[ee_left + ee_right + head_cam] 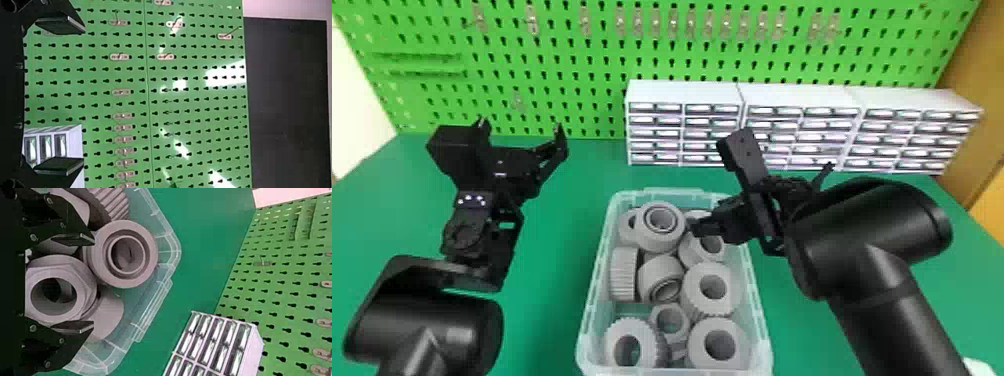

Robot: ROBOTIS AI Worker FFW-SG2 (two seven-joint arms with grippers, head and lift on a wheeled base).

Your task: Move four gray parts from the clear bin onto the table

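Hanging over the far right part of the clear plastic bin (759,320), the black two-fingered right gripper (92,283) had its jaws wide and empty, probably so they could pass either side of the gray hex-collared hollow part (82,288) below. That part lay in the bin with its bore showing, beside a round gray part with a ringed mouth (152,254), so its outer sides seemed the likely grip. The heap leaned on itself, so a neighbour might have snagged a finger. The black left gripper (521,125), also wide and empty, waited above the flat green table (552,250), presumably to leave the bin's approach free
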